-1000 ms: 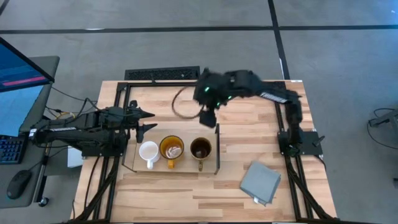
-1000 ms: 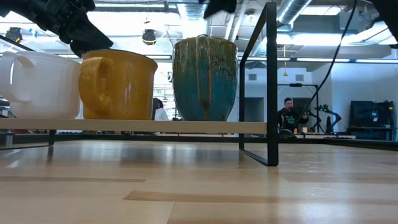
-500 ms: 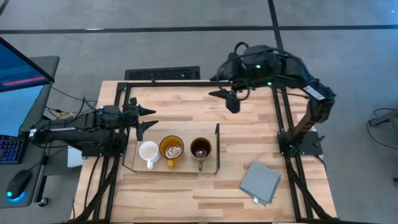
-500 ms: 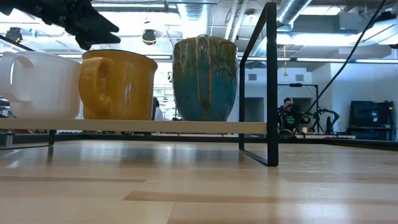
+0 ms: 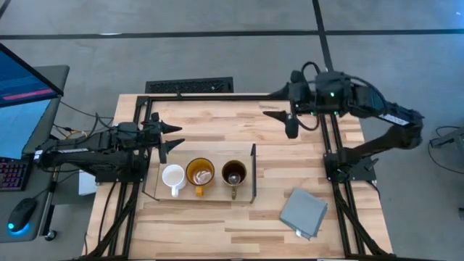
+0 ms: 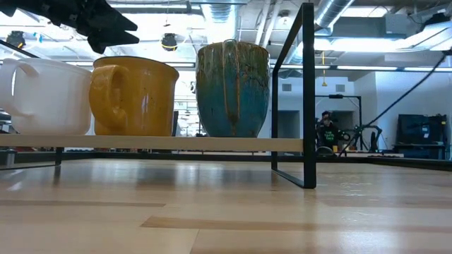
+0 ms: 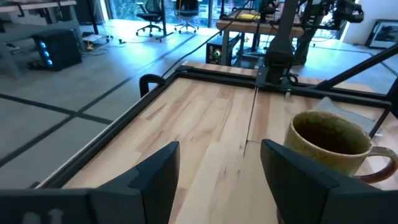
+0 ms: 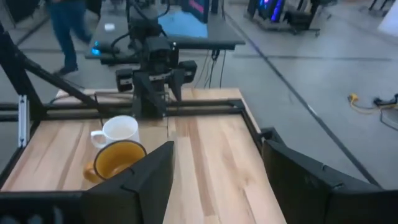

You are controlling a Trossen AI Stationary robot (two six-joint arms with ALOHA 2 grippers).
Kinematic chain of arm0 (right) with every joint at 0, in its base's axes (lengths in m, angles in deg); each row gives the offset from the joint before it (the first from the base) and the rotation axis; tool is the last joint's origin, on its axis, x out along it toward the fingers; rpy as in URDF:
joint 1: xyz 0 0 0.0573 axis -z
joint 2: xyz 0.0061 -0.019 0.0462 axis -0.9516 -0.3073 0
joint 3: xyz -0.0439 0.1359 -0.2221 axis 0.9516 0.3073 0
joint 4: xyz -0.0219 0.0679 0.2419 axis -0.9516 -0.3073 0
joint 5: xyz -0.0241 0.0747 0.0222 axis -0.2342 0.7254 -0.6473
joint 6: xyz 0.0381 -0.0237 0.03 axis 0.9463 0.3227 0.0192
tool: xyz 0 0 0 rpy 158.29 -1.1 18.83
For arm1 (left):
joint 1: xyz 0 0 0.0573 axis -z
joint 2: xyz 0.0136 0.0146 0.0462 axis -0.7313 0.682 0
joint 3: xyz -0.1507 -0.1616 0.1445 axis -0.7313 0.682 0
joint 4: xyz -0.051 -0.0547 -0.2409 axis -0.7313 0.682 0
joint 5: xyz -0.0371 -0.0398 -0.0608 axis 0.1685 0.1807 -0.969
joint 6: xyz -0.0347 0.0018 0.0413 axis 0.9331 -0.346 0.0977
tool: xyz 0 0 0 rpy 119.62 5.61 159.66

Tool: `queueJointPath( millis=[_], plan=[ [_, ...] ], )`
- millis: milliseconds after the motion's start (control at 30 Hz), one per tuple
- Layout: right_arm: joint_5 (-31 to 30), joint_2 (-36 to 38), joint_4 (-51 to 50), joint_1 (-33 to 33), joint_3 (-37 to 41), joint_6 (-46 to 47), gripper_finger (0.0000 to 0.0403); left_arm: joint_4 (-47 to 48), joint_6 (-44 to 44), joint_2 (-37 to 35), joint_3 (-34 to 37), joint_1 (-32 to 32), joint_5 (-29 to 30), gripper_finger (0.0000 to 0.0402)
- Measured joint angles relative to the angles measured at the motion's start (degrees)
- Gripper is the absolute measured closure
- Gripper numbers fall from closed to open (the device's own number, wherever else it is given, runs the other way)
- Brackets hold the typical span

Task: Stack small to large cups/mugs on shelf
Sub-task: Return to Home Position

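Three mugs stand upright in a row on the shelf (image 5: 217,194): the small white one (image 5: 173,176) at the left, the amber-yellow one (image 5: 200,173) in the middle, the olive-brown one (image 5: 233,173) at the right. In the low view their bases rest on the board (image 6: 176,143). My left gripper (image 5: 177,139) hovers open and empty just beyond the shelf's far left corner, above the white mug's far side. My right gripper (image 5: 279,122) is open and empty, raised over the table's far right part, well away from the shelf.
A grey folded cloth (image 5: 304,212) lies near the table's near right corner. A black grille-like bar (image 5: 190,85) lies along the far edge. The shelf's black upright end (image 5: 254,174) stands beside the olive-brown mug. Bare tabletop lies between shelf and right gripper.
My right gripper has drawn away from just beyond the shelf's far right corner, going up and toward the table's far right edge. The three mugs have stayed in place on the shelf. My left gripper has risen a little.
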Motion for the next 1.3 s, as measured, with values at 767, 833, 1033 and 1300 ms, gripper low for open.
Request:
queueJointPath(
  millis=[767,833,1033,1300],
  plan=[
    [4.52,39.75,44.24,0.02,60.44,6.65,0.0136,7.96,-0.9,-20.66,0.0,0.0,9.8,0.0186],
    [4.46,42.17,45.28,0.09,62.5,7.42,0.0136,11.28,0.44,-22.34,0.0,0.0,9.85,0.0186],
    [4.43,47.18,47.74,0.09,68.54,9.01,0.0136,13.3,3.27,-24.81,2.3,0.0,10.69,0.0186],
    [3.98,51.77,57.22,0.11,77.73,9.33,0.0136,2.6,3.55,-27.08,11.35,0.02,13.3,0.0186]
  ],
)
